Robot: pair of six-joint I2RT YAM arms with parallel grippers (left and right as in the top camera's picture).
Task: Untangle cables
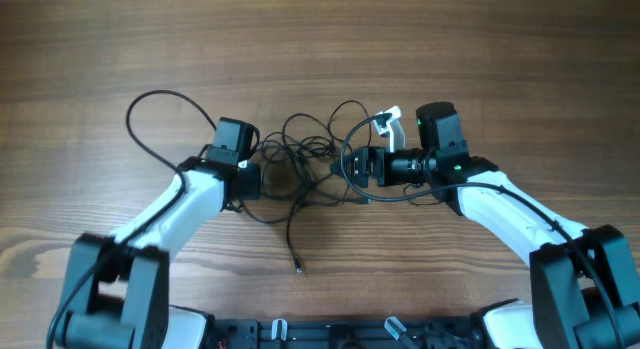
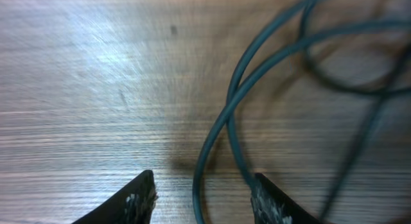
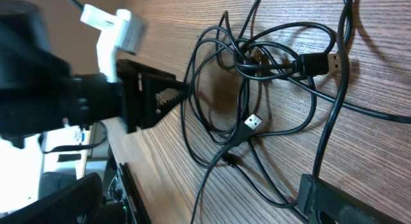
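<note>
Holding the jaws apart on both sides, gripping nothing. Straddling a single thin strand with the left gripper (image 2: 205,199), fingertips (image 2: 138,201) hanging low over the desk (image 1: 100,39) and not pinching. Spreading the right gripper (image 3: 241,144) wide at the opposite edge of the bundle, with several loops lying between its two fingers and none clamped. Finding the cables (image 1: 300,154) bunched in a loose knot at mid-desk, directly between the two grippers, with one free tail (image 1: 292,229) running back toward the robot's base and ending in a small plug (image 1: 298,270). Spotting two flat plugs (image 3: 321,62) (image 3: 252,122) in the right wrist view, lying in and beside the crossing loops.

Judging the strands to be very light, limp and a little springy, likely sliding across the wood at the slightest pull and slipping out of a shallow pinch. Expecting the plug heads, stiff and wider than the wire, to be snagging on loops if dragged through. Favouring a hold on a plug body or on the wire just behind it, pinning the knot with the other side, and drawing one strand out slowly. Avoiding any sharp tug, probably only tightening the crossings.
</note>
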